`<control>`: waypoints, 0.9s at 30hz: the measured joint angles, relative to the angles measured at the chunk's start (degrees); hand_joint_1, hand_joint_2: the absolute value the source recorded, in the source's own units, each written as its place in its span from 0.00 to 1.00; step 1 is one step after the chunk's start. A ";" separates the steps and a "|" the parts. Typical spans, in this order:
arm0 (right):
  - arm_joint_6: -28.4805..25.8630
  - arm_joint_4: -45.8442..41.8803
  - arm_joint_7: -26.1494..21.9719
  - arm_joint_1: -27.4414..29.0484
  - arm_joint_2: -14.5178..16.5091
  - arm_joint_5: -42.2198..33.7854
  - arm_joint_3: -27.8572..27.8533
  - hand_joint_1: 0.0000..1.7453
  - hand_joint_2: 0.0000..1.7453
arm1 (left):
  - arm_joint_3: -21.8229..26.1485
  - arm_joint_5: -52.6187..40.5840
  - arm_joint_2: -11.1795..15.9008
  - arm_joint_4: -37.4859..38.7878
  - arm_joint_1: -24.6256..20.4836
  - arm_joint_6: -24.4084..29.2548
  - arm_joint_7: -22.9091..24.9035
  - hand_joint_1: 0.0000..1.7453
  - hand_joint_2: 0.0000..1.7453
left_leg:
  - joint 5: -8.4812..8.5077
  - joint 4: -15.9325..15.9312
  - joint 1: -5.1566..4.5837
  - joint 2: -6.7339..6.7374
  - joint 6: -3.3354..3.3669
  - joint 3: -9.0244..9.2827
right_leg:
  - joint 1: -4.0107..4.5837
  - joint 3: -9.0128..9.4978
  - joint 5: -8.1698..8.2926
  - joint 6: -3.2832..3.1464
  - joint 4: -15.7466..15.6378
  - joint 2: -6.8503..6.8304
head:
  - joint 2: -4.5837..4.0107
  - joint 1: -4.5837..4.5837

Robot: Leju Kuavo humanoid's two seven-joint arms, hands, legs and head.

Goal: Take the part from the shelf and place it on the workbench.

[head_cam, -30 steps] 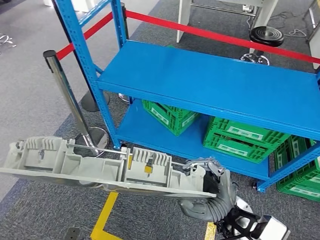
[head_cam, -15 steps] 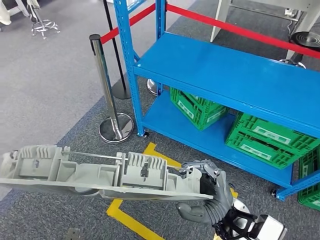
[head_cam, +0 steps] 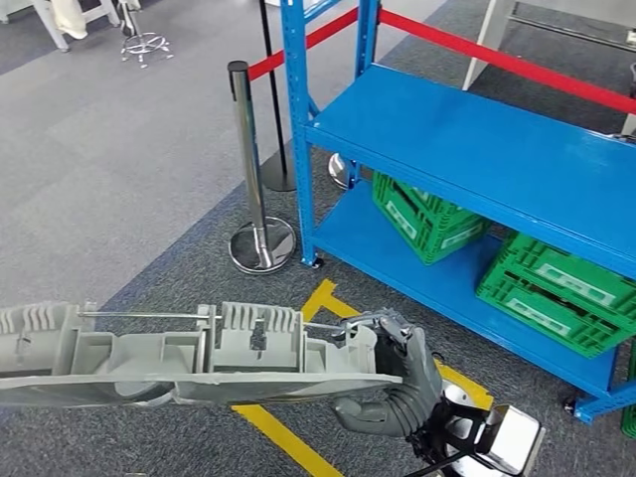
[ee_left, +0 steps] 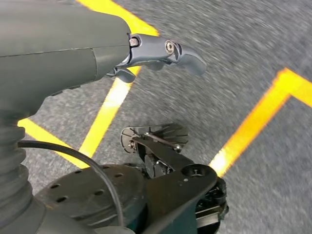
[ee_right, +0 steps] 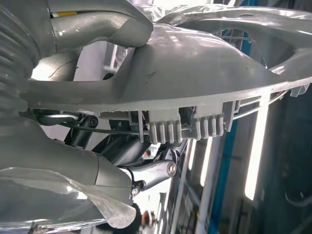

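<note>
A long grey plastic part (head_cam: pixel 188 348) with ribbed clips and a thin metal rod lies roughly level across the lower left of the head view. My right hand (head_cam: pixel 394 383) grips its right end, fingers wrapped over the top edge. In the right wrist view the part (ee_right: pixel 191 68) runs across the picture, with my right hand (ee_right: pixel 73 146) closed around it from both sides. My left hand (ee_left: pixel 110 48) hangs over the grey carpet and holds nothing, one dark finger (ee_left: pixel 165 48) stretched out. The blue shelf (head_cam: pixel 487 149) stands ahead on the right with its upper board bare.
Two stacks of green crates (head_cam: pixel 427 219) (head_cam: pixel 558 288) sit on the shelf's lower board. A chrome stanchion (head_cam: pixel 251 169) with a red belt (head_cam: pixel 495 55) stands left of the shelf. Yellow floor lines (head_cam: pixel 322 298) cross the grey carpet. Open carpet lies to the left.
The whole view has swung left, so shelf, crates and stanchion have shifted right in the picture. The part stays in my right hand, held level and slightly lower in the frame.
</note>
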 joint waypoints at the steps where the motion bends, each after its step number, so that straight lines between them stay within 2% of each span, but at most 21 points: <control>1: -0.01 0.04 -0.01 -0.08 0.01 -0.01 0.04 1.00 1.00 | 0.18 -0.16 -0.02 -0.20 0.13 0.00 0.05 0.00 1.00 | 0.69 -1.84 0.04 0.31 -0.02 1.16 | -0.03 0.21 -0.06 0.10 0.04 -0.27 | 0.00 -0.01; 2: -0.02 0.08 -0.01 -0.23 0.01 -0.04 0.11 1.00 1.00 | 0.55 -0.52 -0.08 -0.53 0.30 0.01 0.15 0.00 1.00 | 1.53 -5.11 0.06 1.32 0.03 3.10 | -0.01 0.40 -0.19 0.33 0.13 -0.74 | 0.00 -0.02; 3: -0.04 0.15 -0.01 -0.50 0.02 -0.16 0.20 1.00 1.00 | 1.37 -1.55 -0.30 -1.14 0.51 0.03 0.31 0.00 1.00 | 2.21 -8.57 -0.20 2.33 0.54 5.08 | 0.07 0.64 -0.33 0.82 0.26 -1.65 | 0.00 0.03; 4: -0.06 0.21 0.01 -0.87 0.06 -0.30 0.29 1.00 1.00 | 2.44 -2.72 -0.60 -1.89 0.76 0.05 0.48 0.00 1.00 | 2.92 -12.10 -0.35 2.96 1.37 6.94 | 0.11 0.83 -0.63 1.48 0.36 -2.72 | 0.00 0.10; 5: -0.07 0.26 0.02 -1.19 0.09 -0.43 0.38 1.00 1.00 | 3.50 -3.84 -0.98 -2.69 0.87 0.04 0.62 0.00 1.00 | 3.11 -14.02 -0.53 3.00 2.43 7.67 | 0.06 -0.04 -1.84 2.12 2.07 -1.76 | 0.00 0.33; 6: -0.06 0.43 0.07 -1.40 0.13 -0.56 0.49 1.00 1.00 | 4.65 -5.01 -1.46 -3.48 0.91 -0.10 0.72 0.00 1.00 | 3.18 -14.50 -0.75 1.70 3.48 7.54 | -0.06 -2.72 -3.70 2.67 6.92 -0.19 | 0.00 0.58; 7: -0.05 0.61 0.11 -1.49 0.15 -0.62 0.57 1.00 1.00 | 5.44 -5.68 -1.82 -4.02 0.93 -0.29 0.75 0.00 1.00 | 3.40 -14.70 -0.71 0.20 4.06 7.34 | -0.24 -5.45 -5.05 2.96 11.41 1.83 | 0.00 0.76; 8: -0.04 0.80 0.16 -1.47 0.15 -0.66 0.66 1.00 1.00 | 6.05 -6.36 -2.16 -4.43 0.93 -0.52 0.77 0.00 1.00 | 3.54 -14.66 -0.78 -1.14 4.33 7.17 | -0.38 -7.84 -5.54 3.03 15.07 4.06 | 0.00 0.93; 9: -0.04 0.98 0.21 -1.42 0.15 -0.68 0.73 1.00 1.00 | 6.65 -7.13 -2.46 -4.68 0.96 -0.72 0.78 0.00 1.00 | 3.57 -14.50 -0.85 -2.40 4.37 7.10 | -0.42 -8.86 -4.18 3.02 15.71 4.68 | 0.00 0.95; 10: -0.04 1.04 0.24 -1.41 0.15 -0.69 0.78 1.00 1.00 | 7.07 -7.83 -2.67 -4.86 1.02 -0.80 0.79 0.00 1.00 | 3.55 -14.30 -0.84 -3.20 4.32 7.09 | -0.48 -7.61 -1.57 2.91 12.03 5.32 | 0.00 0.95; 11: -0.05 1.07 0.27 -1.41 0.15 -0.70 0.81 1.00 1.00 | 7.54 -8.54 -2.90 -5.08 1.04 -0.83 0.80 0.00 1.00 | 3.54 -14.07 -0.90 -3.94 4.19 6.97 | -0.58 -6.29 0.30 2.80 8.47 6.58 | 0.00 0.93; 12: -0.05 1.06 0.30 -1.40 0.15 -0.71 0.85 1.00 1.00 | 8.01 -9.22 -3.13 -5.33 1.01 -0.83 0.80 0.00 1.00 | 3.56 -13.77 -0.94 -4.65 3.97 6.71 | -0.73 -5.12 1.36 2.72 5.36 7.75 | 0.00 0.92; 14: -0.15 1.08 0.47 -1.34 0.15 -0.69 0.88 1.00 1.00 | 8.90 -10.32 -3.61 -5.85 1.04 -0.82 0.79 0.00 1.00 | 3.90 -13.44 -0.86 -5.88 3.20 5.86 | -0.78 -4.22 1.27 2.56 3.34 8.94 | 0.00 0.86; 16: -0.38 1.06 0.68 -1.25 0.15 -0.63 0.90 1.00 1.00 | 9.84 -11.06 -4.14 -6.32 1.22 -0.89 0.78 0.00 1.00 | 4.27 -13.33 -0.69 -6.73 2.37 5.18 | -0.82 -4.05 1.51 2.02 3.03 7.77 | 0.00 0.84; 18: -0.67 1.02 0.76 -1.01 0.16 -0.61 0.87 1.00 1.00 | 10.66 -11.41 -4.71 -6.76 1.28 -1.00 0.79 0.00 1.00 | 2.98 -11.47 -0.81 -4.90 1.76 4.18 | -1.06 -3.95 1.93 1.30 2.63 6.29 | 0.00 0.46; 20: -0.88 0.94 0.75 -0.60 0.16 -0.62 0.81 1.00 1.00 | 11.13 -11.47 -5.22 -7.11 1.04 -1.11 0.80 0.00 1.00 | -0.55 -5.32 -0.72 -1.78 1.15 1.50 | -1.04 -3.93 2.06 0.94 2.47 4.56 | 0.00 0.05; 22: -0.98 0.91 0.76 -0.28 0.15 -0.61 0.78 1.00 1.00 | 11.40 -11.49 -5.59 -7.22 0.80 -1.17 0.80 0.00 1.00 | -3.20 0.98 -0.35 -0.57 0.63 -1.00 | -0.93 -4.00 2.03 0.87 2.50 2.76 | 0.00 0.00; 23: -1.01 0.91 0.79 -0.19 0.15 -0.59 0.77 1.00 1.00 | 11.55 -11.48 -5.72 -7.23 0.77 -1.17 0.80 0.00 1.00 | -3.16 1.85 -0.20 -0.40 0.48 -1.15 | -0.92 -4.02 2.00 0.88 2.52 1.98 | 0.00 -0.02; 24: -1.02 0.91 0.80 -0.13 0.15 -0.57 0.77 1.00 1.00 | 11.70 -11.47 -5.81 -7.23 0.77 -1.18 0.80 0.00 1.00 | -2.00 0.37 -0.10 -0.18 0.45 -0.12 | -0.92 -3.99 1.96 0.93 2.52 1.26 | 0.00 -0.03; 25: -1.01 0.91 0.82 -0.09 0.15 -0.56 0.77 1.00 1.00 | 11.93 -11.47 -5.88 -7.23 0.78 -1.16 0.78 0.00 1.00 | -0.15 -3.02 -0.08 0.49 0.54 1.84 | -0.92 -3.89 1.89 1.04 2.53 0.61 | 0.00 -0.03; 27: -0.97 0.91 0.84 -0.07 0.15 -0.55 0.78 1.00 1.00 | 12.43 -11.46 -6.02 -7.23 0.63 -1.10 0.65 0.00 1.00 | 2.59 -10.54 -0.48 3.17 1.12 5.85 | -0.76 -3.75 1.68 1.42 2.60 -0.55 | 0.00 -0.04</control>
